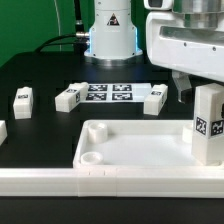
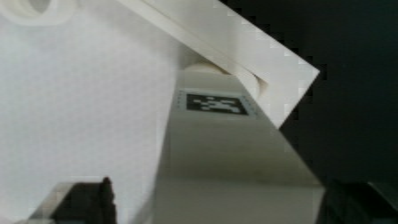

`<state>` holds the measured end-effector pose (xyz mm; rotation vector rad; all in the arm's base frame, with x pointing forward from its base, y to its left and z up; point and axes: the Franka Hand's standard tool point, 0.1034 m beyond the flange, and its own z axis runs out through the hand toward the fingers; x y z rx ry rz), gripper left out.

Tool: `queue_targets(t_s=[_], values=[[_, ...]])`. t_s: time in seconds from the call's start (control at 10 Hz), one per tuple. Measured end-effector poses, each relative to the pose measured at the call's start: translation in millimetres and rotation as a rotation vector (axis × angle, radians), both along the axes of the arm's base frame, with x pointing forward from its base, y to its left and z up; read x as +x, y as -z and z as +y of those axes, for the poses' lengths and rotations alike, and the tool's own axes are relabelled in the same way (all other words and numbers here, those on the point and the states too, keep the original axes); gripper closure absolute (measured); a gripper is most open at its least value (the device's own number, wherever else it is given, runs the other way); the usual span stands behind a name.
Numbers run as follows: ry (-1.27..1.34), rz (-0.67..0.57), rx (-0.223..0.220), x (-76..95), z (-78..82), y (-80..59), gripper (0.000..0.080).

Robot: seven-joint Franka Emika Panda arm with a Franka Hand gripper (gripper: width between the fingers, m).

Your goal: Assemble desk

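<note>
No legible text; patterned tag (image 1: 209, 127) on leg (image 1: 205, 100)

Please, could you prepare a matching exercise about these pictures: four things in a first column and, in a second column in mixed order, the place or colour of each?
Column 1
1. marker board
2. top
3. nearest leg
4. table

Column 2
A. upright on the top, at the exterior view's right
B. black, beneath everything
C. flat on the table, between two lying legs
D. white, rimmed, in the foreground

Pairs: 1-C, 2-D, 3-A, 4-B
</note>
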<state>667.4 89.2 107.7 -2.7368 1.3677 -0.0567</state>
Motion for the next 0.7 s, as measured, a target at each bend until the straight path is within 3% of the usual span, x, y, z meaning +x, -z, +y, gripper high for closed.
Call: queue_targets(t_s=[0.2,0.7], values=[[-0.161,-0.009,-0.011,0.1,0.7,0.1,0.0152],[-0.513,-0.028,-0.038,-1.0,5.8,2.1,0.0150]])
